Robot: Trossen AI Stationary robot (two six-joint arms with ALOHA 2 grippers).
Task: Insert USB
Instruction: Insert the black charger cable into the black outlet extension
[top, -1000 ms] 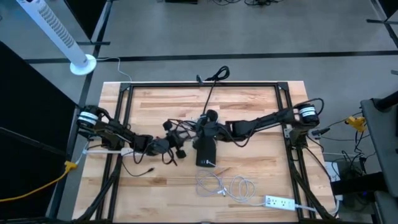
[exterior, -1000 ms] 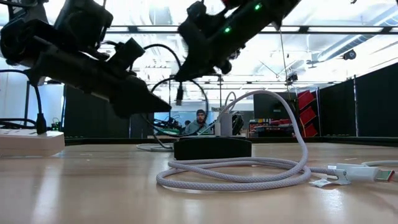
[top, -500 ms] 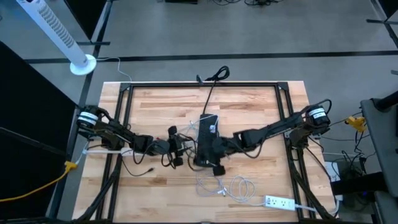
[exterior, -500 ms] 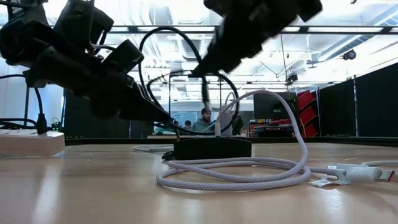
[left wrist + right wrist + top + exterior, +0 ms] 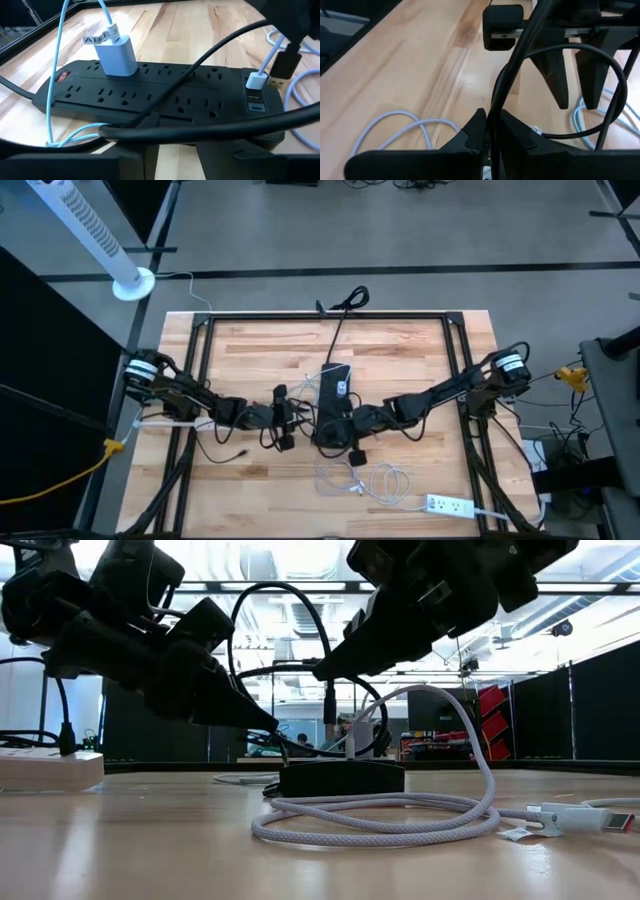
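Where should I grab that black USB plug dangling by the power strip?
Grip the black USB plug by its moulded body's two broad faces, coming from above: it hangs tip-down over the end of the power strip, so the tip stays free. The right gripper pinches only the cable.

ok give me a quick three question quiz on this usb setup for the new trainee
1. True or false: the white charger is plugged into the power strip.
2. What is the right pincer shut on? A) black cable B) white cable C) a charger
3. Fill in: the black USB plug hangs just beside the seated connector, whose colour is ___.

Key: 1 true; 2 A; 3 white
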